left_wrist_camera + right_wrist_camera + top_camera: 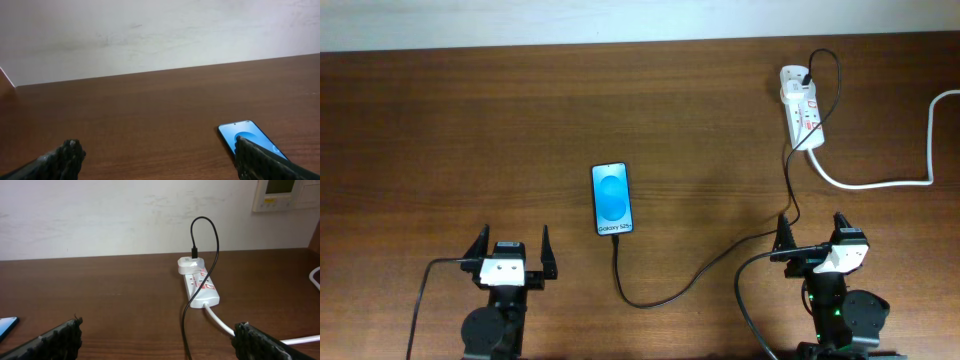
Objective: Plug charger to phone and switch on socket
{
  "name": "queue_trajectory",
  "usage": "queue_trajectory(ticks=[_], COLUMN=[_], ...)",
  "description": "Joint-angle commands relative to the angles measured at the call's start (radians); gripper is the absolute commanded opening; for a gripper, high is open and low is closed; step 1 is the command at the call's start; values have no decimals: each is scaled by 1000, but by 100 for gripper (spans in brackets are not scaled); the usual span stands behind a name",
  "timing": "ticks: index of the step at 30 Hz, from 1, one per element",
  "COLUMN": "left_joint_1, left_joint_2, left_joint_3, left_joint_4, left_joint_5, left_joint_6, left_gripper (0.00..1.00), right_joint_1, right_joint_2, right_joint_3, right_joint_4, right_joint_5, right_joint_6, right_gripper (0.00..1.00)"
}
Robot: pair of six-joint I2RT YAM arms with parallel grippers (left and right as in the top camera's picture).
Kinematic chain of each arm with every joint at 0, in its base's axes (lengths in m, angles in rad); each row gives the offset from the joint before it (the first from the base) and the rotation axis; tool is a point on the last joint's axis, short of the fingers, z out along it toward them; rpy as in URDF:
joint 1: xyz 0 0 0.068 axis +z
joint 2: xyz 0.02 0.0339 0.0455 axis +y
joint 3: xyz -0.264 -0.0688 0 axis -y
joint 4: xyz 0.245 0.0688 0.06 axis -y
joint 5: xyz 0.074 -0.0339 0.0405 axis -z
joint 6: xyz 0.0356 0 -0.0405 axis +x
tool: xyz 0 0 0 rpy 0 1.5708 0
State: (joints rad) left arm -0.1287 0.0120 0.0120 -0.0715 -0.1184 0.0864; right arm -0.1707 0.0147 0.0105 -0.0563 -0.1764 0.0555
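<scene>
The phone point(611, 198) lies face up mid-table, its blue screen lit. In the left wrist view the phone point(243, 134) is partly hidden behind my right finger. The charger point(705, 272), a thin black cable, loops from the phone's near edge across to the socket point(802, 108) at the far right. Whether its tip sits in the phone I cannot tell. In the right wrist view the charger point(186, 312) rises to a white adapter on the socket point(202, 287). My left gripper point(512, 240) point(157, 155) and right gripper point(811, 228) point(157, 335) stand open and empty near the front edge.
A thick white cord point(880, 185) point(220, 322) runs from the socket toward the right table edge. The black cable passes close by my right gripper's left finger. A pale wall stands behind the table, with a wall panel point(285, 195) on it.
</scene>
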Motion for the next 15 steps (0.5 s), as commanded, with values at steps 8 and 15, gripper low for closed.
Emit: queue_trajectory(ticks=[8,15], left_joint_1=[31,32], left_joint_2=[-7,-7], left_joint_3=[-3,-3], left_joint_4=[-5,-5], left_joint_5=[18,18], left_joint_6=[13,13], left_gripper=[99,100], right_joint_1=[-7,-7], right_joint_2=[-10,-10], right_joint_3=[-5,-5], right_joint_4=[-7,-7], right_joint_5=[8,8], right_joint_6=[2,2], right_gripper=[98,98])
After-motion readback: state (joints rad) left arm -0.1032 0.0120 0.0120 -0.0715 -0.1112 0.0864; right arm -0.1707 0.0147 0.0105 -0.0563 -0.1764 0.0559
